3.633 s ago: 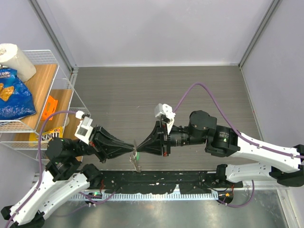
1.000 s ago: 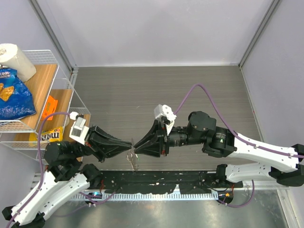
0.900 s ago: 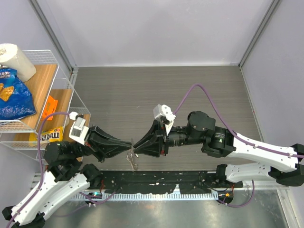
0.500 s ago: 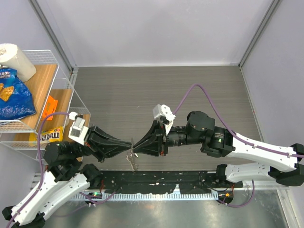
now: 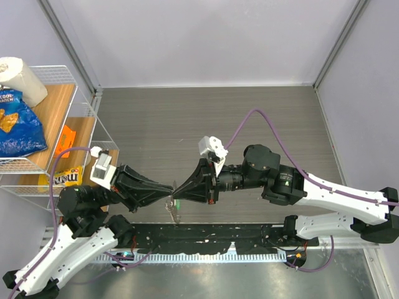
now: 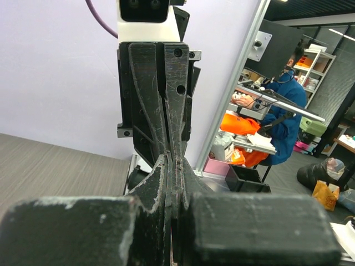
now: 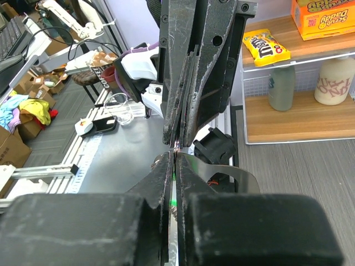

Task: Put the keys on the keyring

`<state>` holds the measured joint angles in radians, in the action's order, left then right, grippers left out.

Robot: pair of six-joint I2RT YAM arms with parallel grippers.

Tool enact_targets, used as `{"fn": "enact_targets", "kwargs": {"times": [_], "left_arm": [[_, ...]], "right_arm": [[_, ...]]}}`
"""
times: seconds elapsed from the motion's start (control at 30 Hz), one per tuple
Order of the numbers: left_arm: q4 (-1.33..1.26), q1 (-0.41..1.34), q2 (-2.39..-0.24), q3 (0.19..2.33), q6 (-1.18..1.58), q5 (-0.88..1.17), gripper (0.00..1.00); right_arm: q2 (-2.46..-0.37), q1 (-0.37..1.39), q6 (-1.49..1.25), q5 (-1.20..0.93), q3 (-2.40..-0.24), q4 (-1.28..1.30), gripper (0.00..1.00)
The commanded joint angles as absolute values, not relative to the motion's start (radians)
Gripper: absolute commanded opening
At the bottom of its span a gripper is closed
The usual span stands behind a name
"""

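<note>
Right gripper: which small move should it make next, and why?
Probably a slight push of the right gripper toward the left gripper, to feed the green key onto the keyring. Both grippers are shut, tips meeting: a green sliver shows in the right grip, thin metal in the left.

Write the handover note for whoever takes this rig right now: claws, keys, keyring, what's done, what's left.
Left claw: shut, holding the keyring in the air, with its strap hanging below.
Right claw: shut, tip to tip with the left, apparently on the green key.
Blue key: not visible in any view.
Done: cannot confirm that any key is on the ring.
Left: thread the green key, then find and thread the blue one.
</note>
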<state>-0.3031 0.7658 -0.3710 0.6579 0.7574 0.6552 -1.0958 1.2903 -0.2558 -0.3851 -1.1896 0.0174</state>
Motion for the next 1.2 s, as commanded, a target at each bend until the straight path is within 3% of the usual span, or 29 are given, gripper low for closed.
{"fn": "enact_targets", "kwargs": {"times": [0.0, 0.07, 0.3, 0.57, 0.67, 1.17], "left_arm": [[-0.344, 0.769, -0.364, 0.663, 0.761, 0.64, 0.0], [-0.319, 0.769, -0.364, 0.67, 0.755, 0.641, 0.01], [-0.105, 0.769, -0.373, 0.749, 0.718, 0.706, 0.27], [0.216, 0.769, -0.371, 0.811, 0.634, 0.77, 0.42], [0.248, 0.769, -0.391, 0.802, 0.626, 0.778, 0.53], [0.264, 0.769, -0.476, 0.73, 0.635, 0.873, 0.52]], "right_arm": [[-1.088, 1.302, -0.229, -0.387, -1.238, -0.006, 0.05], [-1.085, 1.302, -0.222, -0.387, -1.241, 0.049, 0.05], [-1.083, 1.302, -0.173, -0.379, -1.315, 0.273, 0.05], [-1.083, 1.302, -0.141, -0.429, -1.321, 0.451, 0.05], [-1.101, 1.302, -0.144, -0.475, -1.322, 0.491, 0.05], [-1.195, 1.301, -0.158, -0.552, -1.338, 0.531, 0.06]]}}
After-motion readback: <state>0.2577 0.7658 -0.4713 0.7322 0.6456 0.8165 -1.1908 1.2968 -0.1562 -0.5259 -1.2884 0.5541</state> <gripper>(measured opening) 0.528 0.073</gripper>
